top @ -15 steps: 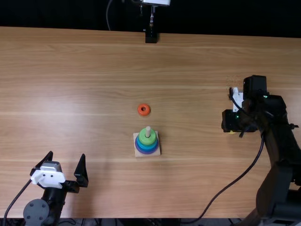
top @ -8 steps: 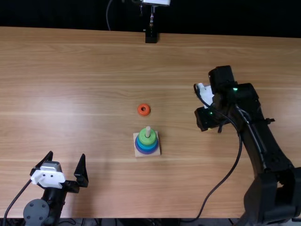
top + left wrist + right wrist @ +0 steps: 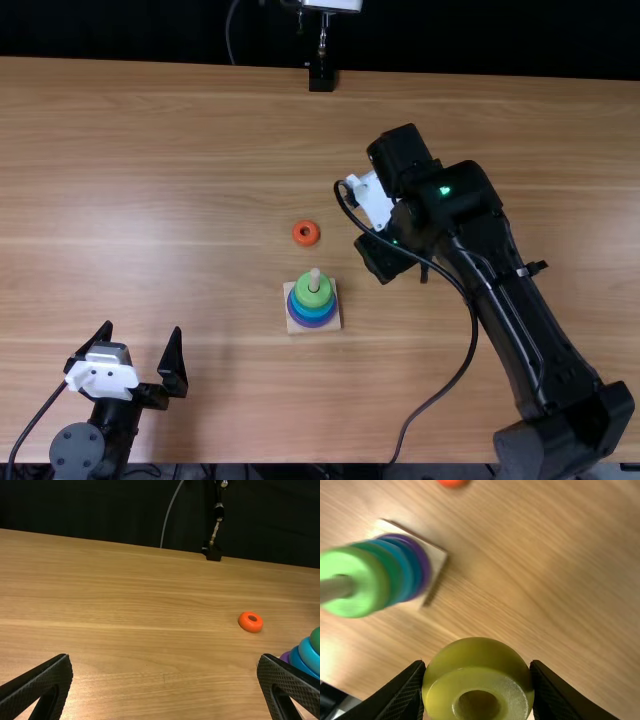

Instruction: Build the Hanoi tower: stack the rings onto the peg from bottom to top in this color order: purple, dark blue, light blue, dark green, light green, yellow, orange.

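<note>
So I'm running this pair from a distance, and my right gripper has the yellow ring pinched, one finger on each side of its rim. The ring's hole faces the wrist camera, and the ring itself is held up off the table.

The stack is near those fingers, on the side toward my left arm. Going up the peg from its square wooden base, I've got the purple ring, dark blue ring, light blue ring, dark green ring and light green ring. The peg's tip pokes out above that last one, with the yellow ring well off to the side of it.

The orange ring lies flat on the wood, also near my right fingers, just past the base as you look from the table's near edge.

My left gripper is let go, its two fingers spread wide with tabletop in view between them. It's down by the near edge, well apart from the stack and even farther from the yellow ring.
</note>
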Controlling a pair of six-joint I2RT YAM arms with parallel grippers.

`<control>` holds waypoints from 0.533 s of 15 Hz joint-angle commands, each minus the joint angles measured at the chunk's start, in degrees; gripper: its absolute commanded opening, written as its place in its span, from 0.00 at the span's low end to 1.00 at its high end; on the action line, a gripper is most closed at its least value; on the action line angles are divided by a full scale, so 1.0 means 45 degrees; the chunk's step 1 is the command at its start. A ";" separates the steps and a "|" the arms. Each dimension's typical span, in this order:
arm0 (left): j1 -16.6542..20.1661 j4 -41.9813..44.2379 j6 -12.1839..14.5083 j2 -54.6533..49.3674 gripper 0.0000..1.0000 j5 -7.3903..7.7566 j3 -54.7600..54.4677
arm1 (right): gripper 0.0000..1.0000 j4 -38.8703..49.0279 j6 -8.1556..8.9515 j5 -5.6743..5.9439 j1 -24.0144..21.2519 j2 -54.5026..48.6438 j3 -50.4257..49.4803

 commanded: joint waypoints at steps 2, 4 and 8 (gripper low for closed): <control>0.0207 -0.0168 0.0048 -0.0153 1.00 0.0058 -0.0687 | 0.00 -0.0392 -0.0143 -0.0089 0.0638 -0.0281 0.1107; 0.0207 -0.0168 0.0048 -0.0153 1.00 0.0058 -0.0687 | 0.00 -0.0744 -0.0120 -0.0089 0.1087 -0.0281 0.1654; 0.0207 -0.0168 0.0048 -0.0153 1.00 0.0058 -0.0687 | 0.00 -0.0955 -0.0049 -0.0089 0.1712 -0.0262 0.2298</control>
